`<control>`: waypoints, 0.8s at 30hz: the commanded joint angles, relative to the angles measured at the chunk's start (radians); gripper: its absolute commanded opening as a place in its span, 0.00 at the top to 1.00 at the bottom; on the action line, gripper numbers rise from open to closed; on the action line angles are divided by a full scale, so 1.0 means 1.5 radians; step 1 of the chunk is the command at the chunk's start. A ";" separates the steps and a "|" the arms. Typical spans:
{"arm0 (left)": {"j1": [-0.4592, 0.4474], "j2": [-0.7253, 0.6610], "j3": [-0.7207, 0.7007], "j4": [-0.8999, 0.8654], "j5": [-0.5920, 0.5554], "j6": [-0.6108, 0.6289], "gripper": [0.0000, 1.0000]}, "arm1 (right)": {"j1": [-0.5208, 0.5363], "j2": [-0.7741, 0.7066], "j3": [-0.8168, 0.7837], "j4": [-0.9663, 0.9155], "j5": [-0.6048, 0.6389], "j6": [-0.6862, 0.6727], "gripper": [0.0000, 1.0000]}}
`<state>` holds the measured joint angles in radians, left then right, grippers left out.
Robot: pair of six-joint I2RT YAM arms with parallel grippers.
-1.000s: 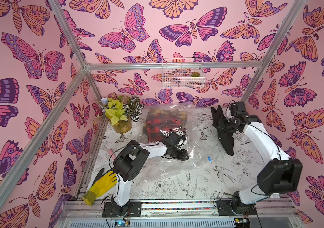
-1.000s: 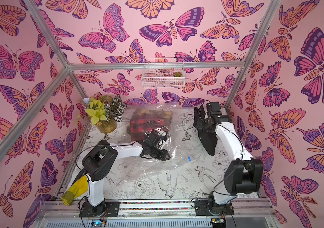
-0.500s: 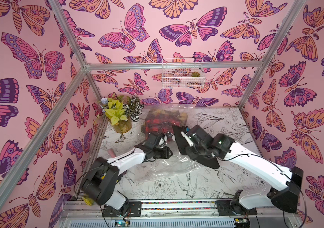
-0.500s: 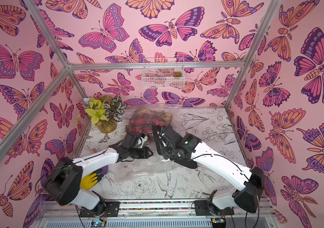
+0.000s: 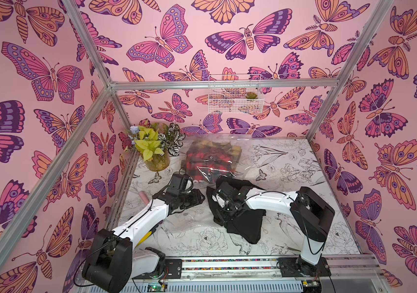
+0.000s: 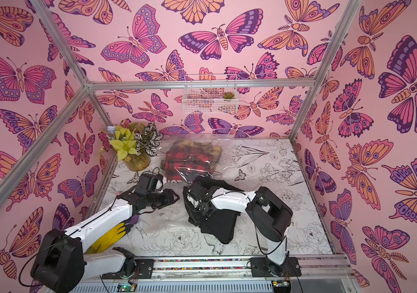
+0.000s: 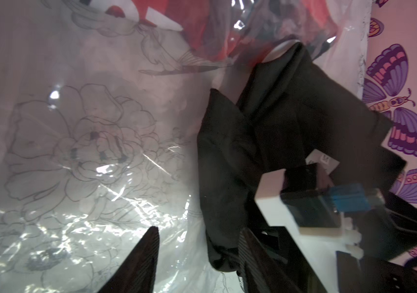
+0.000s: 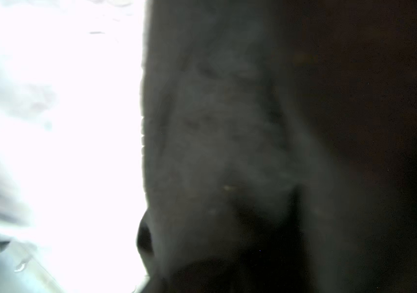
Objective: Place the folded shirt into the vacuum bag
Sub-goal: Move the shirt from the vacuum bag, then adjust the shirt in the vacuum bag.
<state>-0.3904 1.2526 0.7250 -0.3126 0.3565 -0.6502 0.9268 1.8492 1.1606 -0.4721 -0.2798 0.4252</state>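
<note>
The black shirt (image 5: pixel 245 225) lies on the counter (image 5: pixel 291 228), outside the bag (image 5: pixel 184 220). Its left edge is under the right gripper (image 5: pixel 218 205). Dark cloth fills the right wrist view, so I cannot tell how those jaws stand. At the shirt's 9 o'clock the left gripper (image 5: pixel 199 199) hovers over the bag's slack film, jaws apart, with nothing clearly between them.

Risks, as I judge them:
- The shirt may unfold or drag if pushed toward 12 o'clock.
- The bag mouth, if unheld, may collapse, so the cloth rides over the film.
- The plaid bundle (image 5: pixel 210 157) already inside may block the way.

Count: one glove (image 6: pixel 111 236), one black shirt, two grippers, one bag, one plaid bundle, one plant (image 5: pixel 154 149), one wall basket (image 5: pixel 232 101).
</note>
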 commanded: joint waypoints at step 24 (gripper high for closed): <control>-0.169 0.185 0.110 -0.039 0.056 0.092 0.32 | -0.404 -0.577 -0.317 -0.177 -0.076 0.085 0.17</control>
<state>-0.6117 1.4872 0.8738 -0.3893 0.4084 -0.5198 0.3248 1.0019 0.7383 -0.7731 -0.3676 0.5167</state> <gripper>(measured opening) 0.693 0.825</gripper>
